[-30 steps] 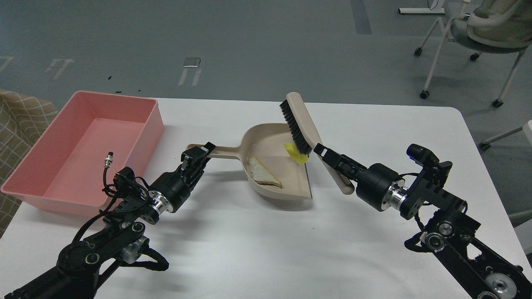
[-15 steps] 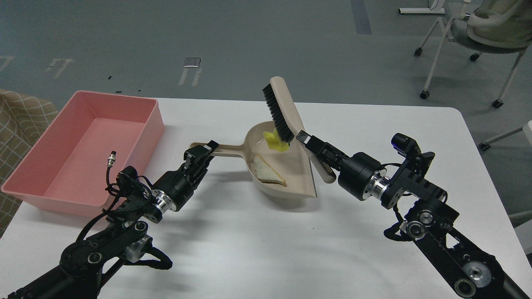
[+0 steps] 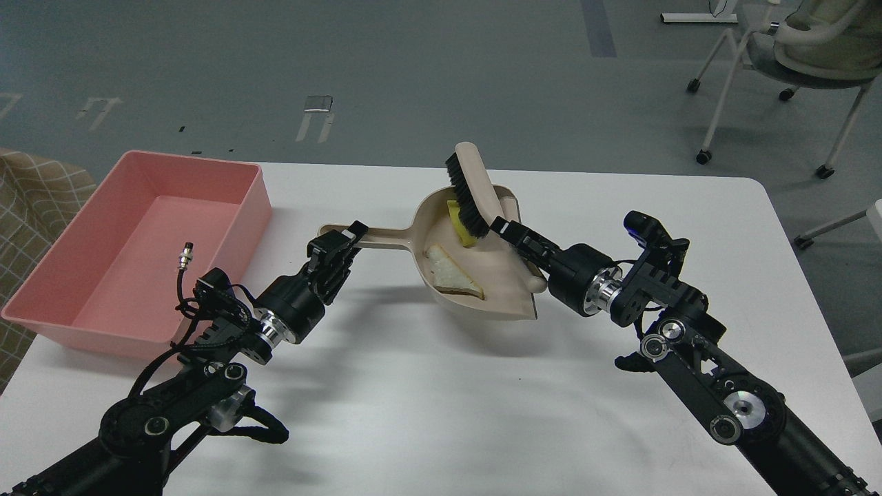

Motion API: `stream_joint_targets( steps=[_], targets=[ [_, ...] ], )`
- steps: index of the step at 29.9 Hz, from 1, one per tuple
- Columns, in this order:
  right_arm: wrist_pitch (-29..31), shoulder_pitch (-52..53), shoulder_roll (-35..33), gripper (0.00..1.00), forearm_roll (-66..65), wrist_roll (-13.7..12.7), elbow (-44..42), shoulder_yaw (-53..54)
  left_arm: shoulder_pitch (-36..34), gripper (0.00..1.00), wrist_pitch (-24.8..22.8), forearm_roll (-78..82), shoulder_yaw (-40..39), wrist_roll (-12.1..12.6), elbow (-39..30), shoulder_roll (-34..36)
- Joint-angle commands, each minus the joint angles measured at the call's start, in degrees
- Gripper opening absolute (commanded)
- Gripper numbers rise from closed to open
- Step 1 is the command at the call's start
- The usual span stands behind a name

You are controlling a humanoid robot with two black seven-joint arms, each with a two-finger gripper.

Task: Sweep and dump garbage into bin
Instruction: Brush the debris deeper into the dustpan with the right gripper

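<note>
No readable text, label, brand, number or sign shows on anything here.

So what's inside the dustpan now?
The dustpan holds a pale bread slice and a yellow sponge piece. The brush bristles cover part of the sponge, so its whole shape is hidden.

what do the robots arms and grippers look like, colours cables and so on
Both arms are matte black, built from chunky round joint housings with silver metal rings at the wrists. The left gripper and right gripper have short black fingers. Loose black cables loop along the left arm, one ending in a small silver connector. The right wrist carries a small black module with a blue spot.
</note>
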Motion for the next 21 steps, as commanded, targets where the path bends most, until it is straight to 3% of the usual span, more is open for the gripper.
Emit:
stream_joint_targets(
  steps=[1,17,21],
  targets=[
    [-0.26,1.43,0.90,0.20,-0.01,0.14,-2.49,0.07,-0.01,0.00,0.01,-0.02,-0.01,-0.01,-0.13,0.11],
    [-1.41,4.33,2.13,0.19,0.17,0.14,-7.95,0.95,0.34,0.00,0.45,-0.02,-0.01,-0.45,-0.13,0.20],
    [-2.72,5.12,1.78,0.19,1.66,0.14,-8.82,1.04,0.34,0.00,0.72,-0.11,-0.01,-1.50,-0.13,0.46]
  ],
)
